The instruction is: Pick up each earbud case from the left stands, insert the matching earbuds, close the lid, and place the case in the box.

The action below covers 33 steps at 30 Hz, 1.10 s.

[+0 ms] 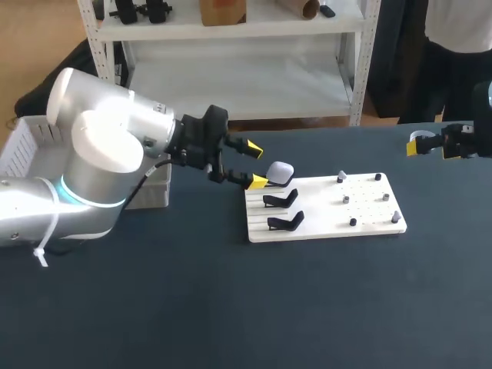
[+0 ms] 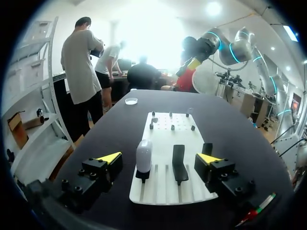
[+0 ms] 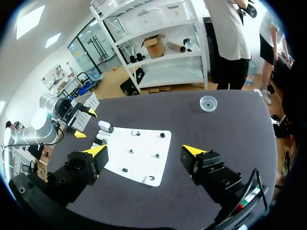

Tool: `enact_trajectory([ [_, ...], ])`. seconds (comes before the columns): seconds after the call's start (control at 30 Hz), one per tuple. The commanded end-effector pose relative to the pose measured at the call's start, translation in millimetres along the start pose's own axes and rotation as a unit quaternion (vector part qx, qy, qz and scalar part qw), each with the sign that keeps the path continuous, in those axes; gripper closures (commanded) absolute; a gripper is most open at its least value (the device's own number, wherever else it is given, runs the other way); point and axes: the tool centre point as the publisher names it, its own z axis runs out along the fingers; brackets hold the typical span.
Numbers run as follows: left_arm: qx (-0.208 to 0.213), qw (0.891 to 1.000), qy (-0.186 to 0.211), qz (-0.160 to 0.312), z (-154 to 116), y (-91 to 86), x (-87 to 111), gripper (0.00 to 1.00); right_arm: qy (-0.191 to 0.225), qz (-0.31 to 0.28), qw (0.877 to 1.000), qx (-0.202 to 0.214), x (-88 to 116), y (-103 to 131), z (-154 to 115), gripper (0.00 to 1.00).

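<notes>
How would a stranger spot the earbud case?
Find the white board on the dark table. At its left end are three black stands; the earbud case is the rounded white shell on the farthest one; the other two are bare.

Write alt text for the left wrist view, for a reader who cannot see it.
The left gripper is open, just short of a white board. Ahead of it a white earbud case stands upright on a black stand. Two empty stands sit beside it on the board.
</notes>
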Motion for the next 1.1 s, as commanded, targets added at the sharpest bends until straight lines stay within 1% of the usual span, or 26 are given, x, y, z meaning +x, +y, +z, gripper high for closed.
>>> enact_trajectory([
  [0.03, -0.006, 1.000, 0.023, 0.006, -0.5, -1.0, 0.9, 0.00, 0.000, 0.000, 1.000, -0.001, -0.1, -0.6, 0.0, 0.00],
  [0.07, -0.010, 1.000, 0.025, 0.010, -0.5, -0.7, 1.1, 0.00, 0.000, 0.000, 1.000, -0.001, -0.1, -0.6, 0.0, 0.00],
  [0.1, -0.007, 0.999, 0.041, 0.019, -1.6, -0.3, 1.5, 0.00, 0.000, 0.000, 1.000, -0.001, -0.1, -0.6, 0.0, 0.00],
  [0.17, -0.019, 0.997, 0.069, 0.026, -2.6, 0.0, 1.8, 0.00, 0.000, 0.000, 1.000, -0.001, -0.1, -0.6, 0.0, 0.00],
  [0.23, -0.021, 0.996, 0.082, 0.033, -2.9, 0.1, 1.8, 0.00, 0.000, 0.000, 1.000, -0.001, -0.1, -0.6, 0.0, 0.00],
  [0.27, -0.023, 0.994, 0.098, 0.039, -2.9, 0.2, 1.5, 0.00, 0.000, 0.000, 1.000, -0.001, -0.1, -0.6, 0.0, 0.00],
  [0.33, -0.023, 0.994, 0.095, 0.039, -2.2, 0.8, 1.5, 0.00, 0.000, 0.000, 1.000, -0.001, -0.1, -0.6, 0.0, 0.00],
  [0.37, -0.022, 0.994, 0.102, 0.040, -1.6, 1.8, 2.1, 0.00, 0.000, 0.000, 1.000, -0.001, -0.1, -0.6, 0.0, 0.00],
  [0.53, -0.025, 0.995, 0.095, 0.031, 0.0, 7.2, 9.0, 0.00, 0.000, 0.000, 1.000, -0.001, -0.1, -0.6, 0.0, 0.00],
  [0.7, -0.036, 0.997, 0.062, 0.028, 1.4, 11.7, 15.9, 0.00, 0.000, 0.000, 1.000, -0.001, -0.1, -0.6, 0.0, 0.00],
  [0.8, -0.035, 0.998, 0.050, 0.025, 3.3, 14.5, 18.9, 0.00, 0.000, 0.000, 1.000, -0.001, -0.1, -0.6, 0.0, 0.00],
  [1.1, -0.028, 0.998, 0.048, 0.019, 9.2, 16.5, 18.5, 0.00, 0.000, 0.000, 1.000, -0.001, -0.1, -0.6, 0.0, 0.00],
])
